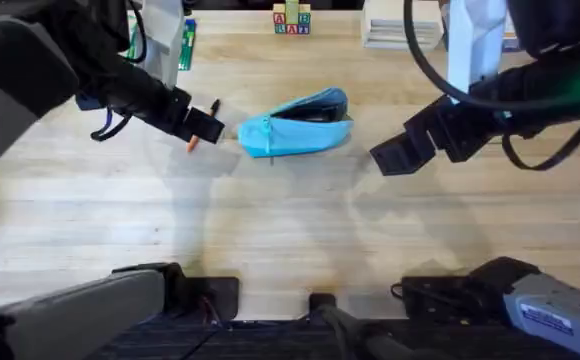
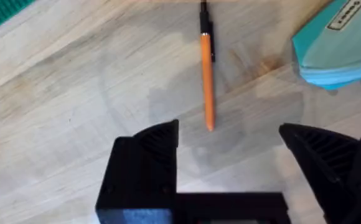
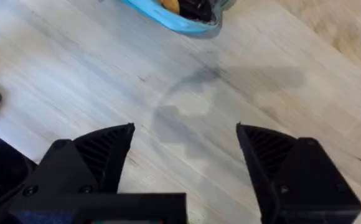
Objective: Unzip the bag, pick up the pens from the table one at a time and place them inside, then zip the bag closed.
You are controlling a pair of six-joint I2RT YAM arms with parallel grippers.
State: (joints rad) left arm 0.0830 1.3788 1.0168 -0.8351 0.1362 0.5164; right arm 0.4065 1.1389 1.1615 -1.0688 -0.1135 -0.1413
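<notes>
The light blue bag (image 1: 300,125) lies in the middle of the table (image 1: 270,220), its zipper parted over a dark opening. In the right wrist view the bag (image 3: 174,14) shows dark and yellow-orange things inside. One pen (image 1: 192,144), orange with a black end, lies just left of the bag. My left gripper (image 1: 208,125) hovers over it, open. In the left wrist view the pen (image 2: 207,81) lies lengthwise ahead of the gap in the open left gripper (image 2: 230,134), with the bag (image 2: 336,43) beside it. My right gripper (image 1: 390,155) hangs open to the right of the bag, holding nothing; the right gripper (image 3: 185,134) is over bare wood.
A green flat item (image 1: 185,45) lies at the back left, also visible as a green corner (image 2: 3,9) in the left wrist view. Letter blocks (image 1: 292,20) and a white stack (image 1: 400,25) stand along the far edge. Bare wood stretches in front of the bag.
</notes>
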